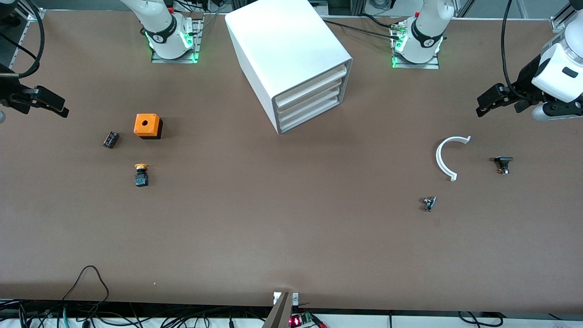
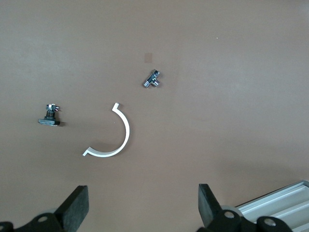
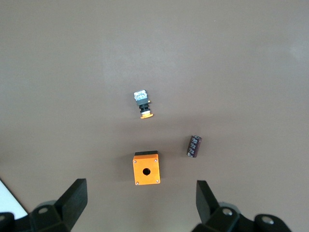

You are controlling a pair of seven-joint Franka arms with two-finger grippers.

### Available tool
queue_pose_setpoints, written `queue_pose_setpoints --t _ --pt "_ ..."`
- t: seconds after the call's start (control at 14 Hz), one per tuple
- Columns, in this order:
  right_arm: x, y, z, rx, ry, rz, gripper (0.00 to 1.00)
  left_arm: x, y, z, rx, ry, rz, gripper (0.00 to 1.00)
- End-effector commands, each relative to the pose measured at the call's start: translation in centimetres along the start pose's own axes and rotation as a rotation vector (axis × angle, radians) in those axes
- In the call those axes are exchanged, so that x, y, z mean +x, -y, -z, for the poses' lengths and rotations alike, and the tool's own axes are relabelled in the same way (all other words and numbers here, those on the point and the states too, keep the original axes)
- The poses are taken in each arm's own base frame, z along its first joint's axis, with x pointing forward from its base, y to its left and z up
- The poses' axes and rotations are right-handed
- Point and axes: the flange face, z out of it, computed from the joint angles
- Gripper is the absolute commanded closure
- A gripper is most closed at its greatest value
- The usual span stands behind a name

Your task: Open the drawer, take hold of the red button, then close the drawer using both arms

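Observation:
The white cabinet (image 1: pixel 282 50) stands at the table's middle, near the arms' bases. Its white drawers (image 1: pixel 309 98) are all shut; a corner shows in the left wrist view (image 2: pixel 282 203). The red-capped button is hidden. My left gripper (image 1: pixel 483 105) is open and empty in the air over the left arm's end of the table; its view shows it (image 2: pixel 143 208) close to a white half ring. My right gripper (image 1: pixel 60 108) is open and empty over the right arm's end; its view shows it (image 3: pixel 140 205) close to an orange box (image 3: pixel 146 169).
Toward the right arm's end lie the orange box with a round hole (image 1: pixel 147 125), a yellow-capped button (image 1: pixel 141 175) (image 3: pixel 143 105) and a dark small part (image 1: pixel 110 139). Toward the left arm's end lie a white half ring (image 1: pixel 448 157), a black piece (image 1: pixel 503 164) and a metal fitting (image 1: pixel 428 203).

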Motion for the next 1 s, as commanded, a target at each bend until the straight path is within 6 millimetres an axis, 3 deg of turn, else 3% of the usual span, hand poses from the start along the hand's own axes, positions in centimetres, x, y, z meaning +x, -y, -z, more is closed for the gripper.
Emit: queue_pose_setpoints --t 0.0,0.64,0.93 --pt "-0.4 0.3 1.5 -0.015 -0.018 0.025 0.00 0.1 -0.2 0.7 -0.004 0.018 -0.026 0.00" --pt "-0.7 0.5 1.4 -0.013 0.014 0.034 0.00 0.3 0.2 0.5 -0.004 0.021 -0.019 0.00" --pt "-0.7 1.9 1.2 -0.016 0.018 0.057 0.00 1.2 -0.1 -3.1 0.019 0.132 -0.013 0.00"
